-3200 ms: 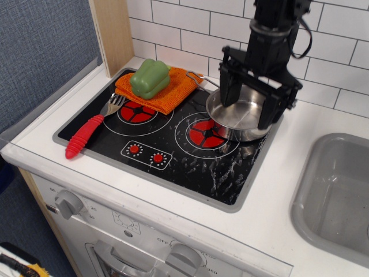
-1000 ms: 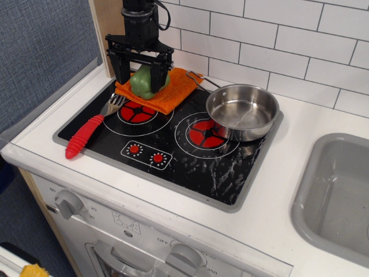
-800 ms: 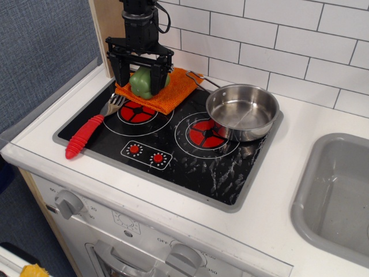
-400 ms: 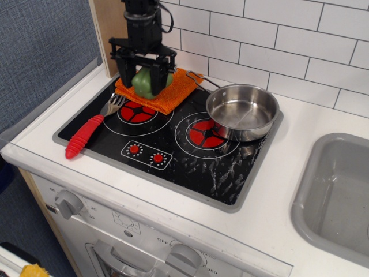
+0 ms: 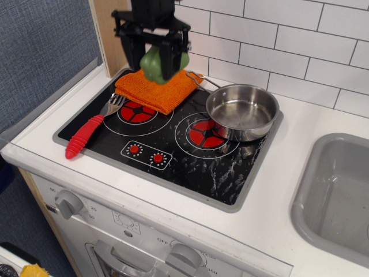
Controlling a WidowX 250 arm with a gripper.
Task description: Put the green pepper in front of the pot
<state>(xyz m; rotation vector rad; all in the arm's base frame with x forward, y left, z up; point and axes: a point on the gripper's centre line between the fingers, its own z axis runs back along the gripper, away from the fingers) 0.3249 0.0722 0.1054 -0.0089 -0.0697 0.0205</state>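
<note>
The green pepper [image 5: 154, 62] hangs in the air, held between the fingers of my gripper [image 5: 153, 64], above the back edge of the orange cloth [image 5: 155, 89]. The gripper is shut on it. The pot [image 5: 242, 111] is a shiny steel pan on the right rear burner of the black stovetop [image 5: 173, 144], its thin handle pointing left toward the cloth. The pepper is to the left of the pot and well above the stove.
A fork with a red handle [image 5: 86, 133] lies at the stove's left edge. A wooden panel [image 5: 109, 29] and white tiled wall stand behind. A grey sink [image 5: 337, 196] is at the right. Red knobs [image 5: 145, 153] mark the stove's front.
The gripper came from over the pot to the pepper on the cloth, closed on it, and has lifted it up and slightly right off the cloth.
</note>
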